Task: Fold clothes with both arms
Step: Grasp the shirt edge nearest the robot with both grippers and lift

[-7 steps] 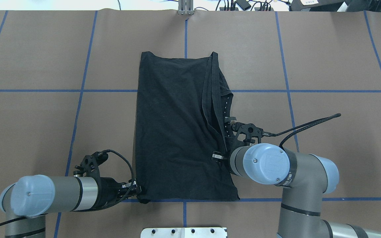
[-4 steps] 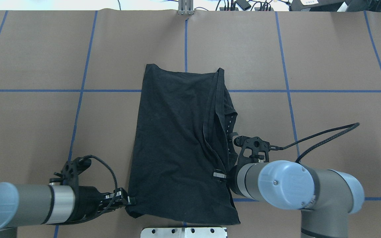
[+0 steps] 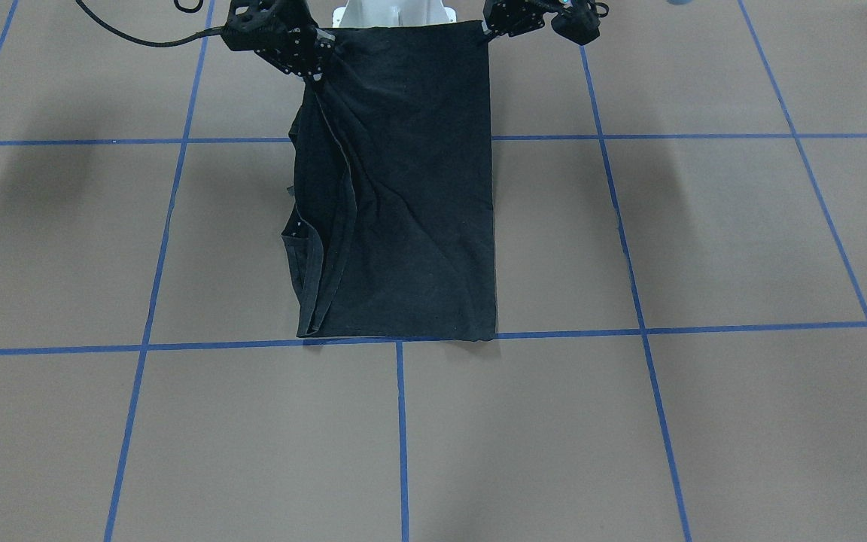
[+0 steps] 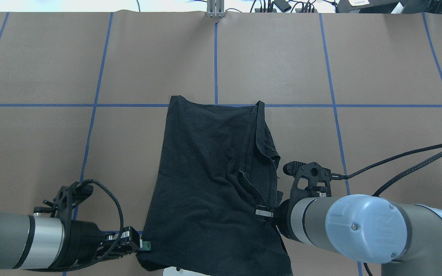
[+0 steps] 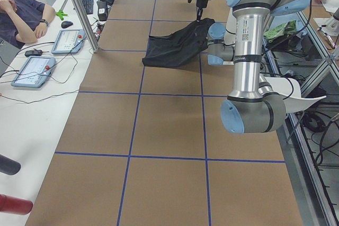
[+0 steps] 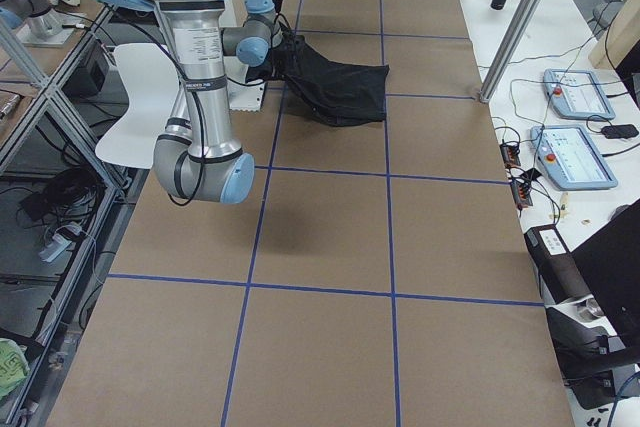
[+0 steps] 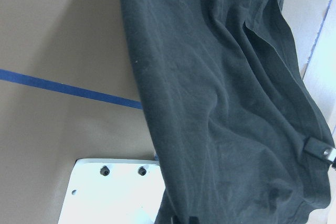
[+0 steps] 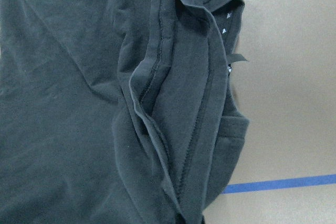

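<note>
The black T-shirt (image 4: pixel 205 184), folded lengthwise into a long strip, lies at the middle of the brown worktop (image 4: pixel 52 57) and runs toward 6 o'clock in the overhead view. Its far hem rests flat on a blue tape line (image 4: pixel 305 105), while its near end is raised off the surface. A bunched sleeve and doubled seams run down its 3 o'clock side, where a few small white marks (image 8: pixel 226 30) peek from the fold. The left arm (image 4: pixel 14 245) comes in from 8 o'clock, and its jaws are pinching the shirt's near corner on that side. The right arm (image 4: pixel 359 230) comes in from 4 o'clock, and its jaws are pinching the near end of the bunched edge. In the front-facing view the cloth edge stretches straight between the two grips. Under the raised near end, at 6 o'clock, shows the white pedestal base (image 7: pixel 110 192). A black cable (image 4: pixel 416 157) loops from the right wrist toward 3 o'clock. Beyond the worktop, in the left side view, a person (image 5: pixel 24 11) sits at a white desk by two handheld control panels (image 5: pixel 69 41).
</note>
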`<action>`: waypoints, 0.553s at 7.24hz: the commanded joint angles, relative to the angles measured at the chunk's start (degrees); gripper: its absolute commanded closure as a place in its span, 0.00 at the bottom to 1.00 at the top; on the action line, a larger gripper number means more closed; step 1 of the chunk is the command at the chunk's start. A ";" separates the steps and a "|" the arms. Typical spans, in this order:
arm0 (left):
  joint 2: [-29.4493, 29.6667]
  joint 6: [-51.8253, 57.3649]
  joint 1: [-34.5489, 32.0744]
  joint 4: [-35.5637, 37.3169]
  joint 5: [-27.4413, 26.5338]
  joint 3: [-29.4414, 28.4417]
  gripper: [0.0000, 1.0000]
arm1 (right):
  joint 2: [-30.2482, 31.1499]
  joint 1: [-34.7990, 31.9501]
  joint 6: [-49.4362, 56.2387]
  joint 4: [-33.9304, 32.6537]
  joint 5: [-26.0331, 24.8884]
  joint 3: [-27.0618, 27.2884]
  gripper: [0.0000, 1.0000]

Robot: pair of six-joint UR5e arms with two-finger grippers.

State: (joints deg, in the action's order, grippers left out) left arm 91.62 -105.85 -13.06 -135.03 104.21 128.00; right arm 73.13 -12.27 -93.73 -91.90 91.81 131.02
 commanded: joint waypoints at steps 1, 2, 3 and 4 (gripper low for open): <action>8.27 4.40 -5.46 10.61 0.82 -1.42 1.00 | -0.70 -4.49 0.48 -0.21 0.03 -2.15 1.00; 13.88 6.95 -7.83 16.24 0.82 -4.13 1.00 | -2.19 -5.99 0.57 -0.21 0.12 -4.78 1.00; 17.51 9.50 -10.20 18.81 0.82 -7.46 1.00 | -4.73 -7.66 1.26 -0.13 0.12 -8.72 1.00; 17.98 12.74 -12.93 18.93 1.08 -9.67 1.00 | -6.40 -9.24 2.49 -0.12 0.12 -11.63 1.00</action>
State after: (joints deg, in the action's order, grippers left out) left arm 107.32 -96.74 -22.81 -117.86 105.08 121.35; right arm 68.98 -19.52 -92.42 -92.05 91.92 123.19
